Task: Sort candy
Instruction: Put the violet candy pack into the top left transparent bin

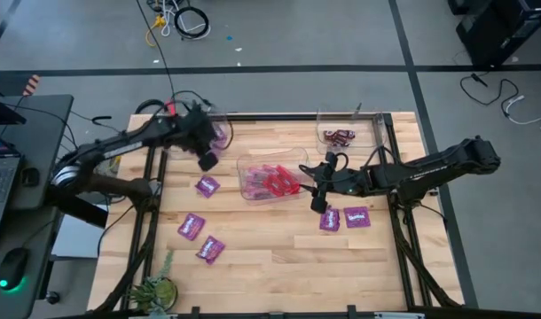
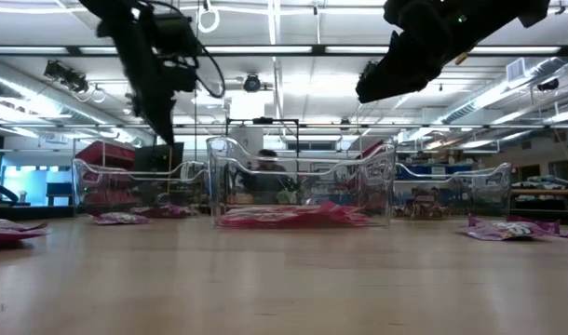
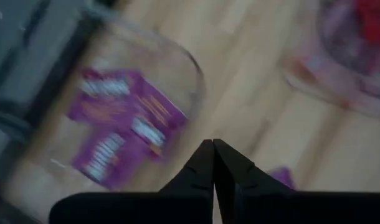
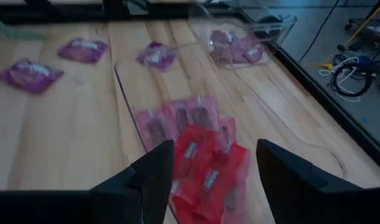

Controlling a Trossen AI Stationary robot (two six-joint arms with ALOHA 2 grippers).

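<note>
Purple candy packets (image 3: pixel 124 124) lie in the clear bin (image 1: pixel 219 133) at the table's far left. My left gripper (image 1: pixel 207 160) hangs shut and empty just on the near side of that bin. Red candy (image 4: pixel 199 158) fills the middle bin (image 1: pixel 270 177). My right gripper (image 4: pixel 215 168) stands open above that bin's right end, nothing between its fingers. Dark brown candy (image 1: pixel 340 136) sits in the far right bin. Loose purple packets lie flat on the wood: one (image 1: pixel 207 186), one (image 1: pixel 192 225), one (image 1: pixel 210 249) at the left, and two (image 1: pixel 329 219) at the right.
The three clear bins stand in a row across the table's far half. A black frame (image 1: pixel 390 177) runs along the table's edges. A small green plant (image 1: pixel 155 288) stands at the near left corner. Bare wood lies in the near middle.
</note>
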